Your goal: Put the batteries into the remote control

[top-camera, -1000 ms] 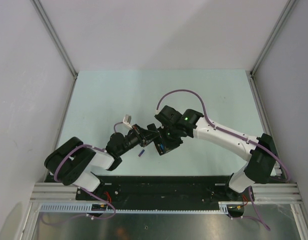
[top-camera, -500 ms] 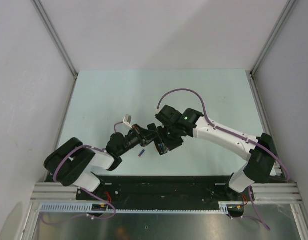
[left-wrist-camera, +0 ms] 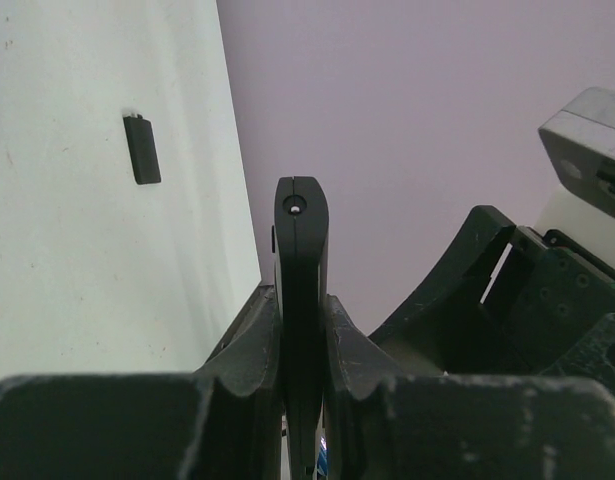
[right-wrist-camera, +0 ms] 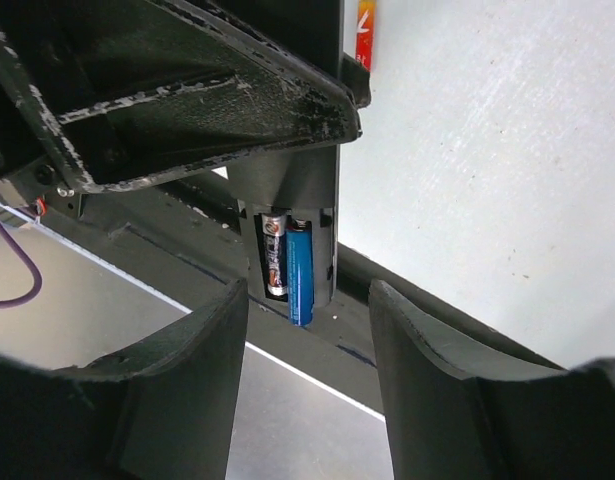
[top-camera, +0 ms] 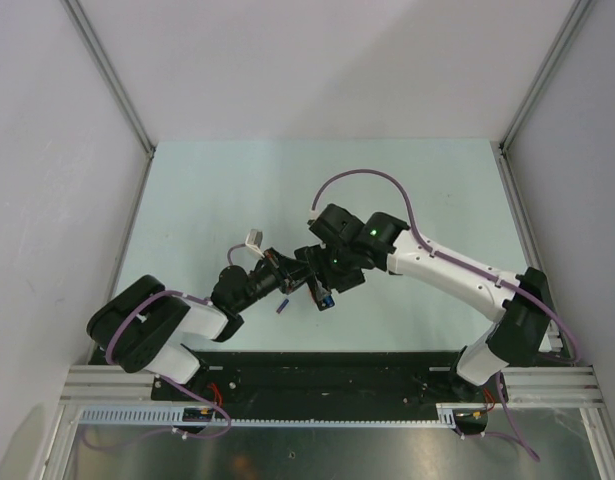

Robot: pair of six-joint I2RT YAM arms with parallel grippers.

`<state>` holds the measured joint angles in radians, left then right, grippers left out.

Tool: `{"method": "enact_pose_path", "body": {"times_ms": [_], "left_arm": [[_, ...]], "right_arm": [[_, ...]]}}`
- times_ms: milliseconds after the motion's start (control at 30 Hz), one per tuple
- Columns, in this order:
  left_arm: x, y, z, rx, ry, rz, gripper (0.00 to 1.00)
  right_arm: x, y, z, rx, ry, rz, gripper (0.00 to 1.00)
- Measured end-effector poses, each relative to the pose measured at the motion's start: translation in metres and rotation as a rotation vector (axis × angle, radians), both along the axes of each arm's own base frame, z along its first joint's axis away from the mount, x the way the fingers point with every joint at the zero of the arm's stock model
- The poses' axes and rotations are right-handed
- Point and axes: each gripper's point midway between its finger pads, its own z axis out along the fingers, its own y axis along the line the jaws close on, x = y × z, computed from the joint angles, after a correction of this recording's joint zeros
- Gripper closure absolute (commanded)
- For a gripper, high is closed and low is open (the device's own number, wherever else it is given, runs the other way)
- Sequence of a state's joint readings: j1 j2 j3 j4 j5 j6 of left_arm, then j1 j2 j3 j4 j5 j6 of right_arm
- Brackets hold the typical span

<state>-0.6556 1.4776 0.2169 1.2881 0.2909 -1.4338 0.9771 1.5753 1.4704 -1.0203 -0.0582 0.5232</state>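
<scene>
My left gripper is shut on the remote control, a slim black bar seen edge-on and held off the table. Its open compartment faces the right wrist camera. Inside lie a dark battery and, beside it, a bright blue battery whose end pokes out past the remote's end. My right gripper stands open just above them, touching nothing. A purple-blue battery lies on the table near the left wrist. A red-orange battery lies on the table beyond the remote.
A small black rectangular cover lies flat on the pale table. Both grippers crowd together near the table's front middle. White walls stand at the left, back and right, with a black rail along the front.
My right gripper has opened from shut and drawn back a little. The left gripper and the remote have stayed put.
</scene>
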Motion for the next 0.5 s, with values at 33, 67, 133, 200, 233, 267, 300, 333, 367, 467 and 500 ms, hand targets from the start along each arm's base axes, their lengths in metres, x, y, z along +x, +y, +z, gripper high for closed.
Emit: {"method": "enact_pose_path", "body": {"times_ms": [33,67,133,200,233,267,300,333,367,467,500], "left_arm": [[0.0,0.0,0.0,-0.001,-0.001,0.0,1.0],[0.0,0.0,0.001,-0.003,-0.002,0.0,1.0],[0.0,0.0,0.002,-0.009,0.0,-0.001,1.0],[0.0,0.0,0.003,-0.012,0.0,-0.001,1.0],[0.0,0.0,0.003,-0.014,0.002,-0.002,1.0],[-0.001,0.0,0.003,-0.017,0.006,-0.004,1.0],[-0.001,-0.001,0.004,-0.022,0.013,-0.007,1.0],[-0.002,-0.001,0.004,-0.025,0.018,-0.012,1.0],[-0.003,-0.001,0.004,-0.028,0.022,-0.021,1.0],[-0.006,-0.002,0.004,-0.04,0.044,-0.038,1.0],[-0.007,-0.002,0.004,-0.043,0.053,-0.045,1.0]], "right_arm": [[0.0,0.001,0.002,0.003,-0.004,0.0,0.43],[0.001,0.002,0.004,0.007,-0.009,0.001,0.43],[0.003,0.004,0.01,0.018,-0.025,0.0,0.41],[0.006,0.007,0.017,0.042,-0.051,-0.003,0.4],[0.007,0.006,0.021,0.05,-0.063,-0.006,0.37],[0.009,0.005,0.026,0.068,-0.087,-0.01,0.36],[0.01,0.004,0.033,0.098,-0.117,-0.014,0.34],[0.01,0.001,0.039,0.13,-0.147,-0.019,0.3],[0.008,-0.005,0.045,0.163,-0.173,-0.023,0.29],[0.002,-0.019,0.06,0.284,-0.259,-0.033,0.15],[0.001,-0.023,0.065,0.333,-0.296,-0.033,0.02]]}}
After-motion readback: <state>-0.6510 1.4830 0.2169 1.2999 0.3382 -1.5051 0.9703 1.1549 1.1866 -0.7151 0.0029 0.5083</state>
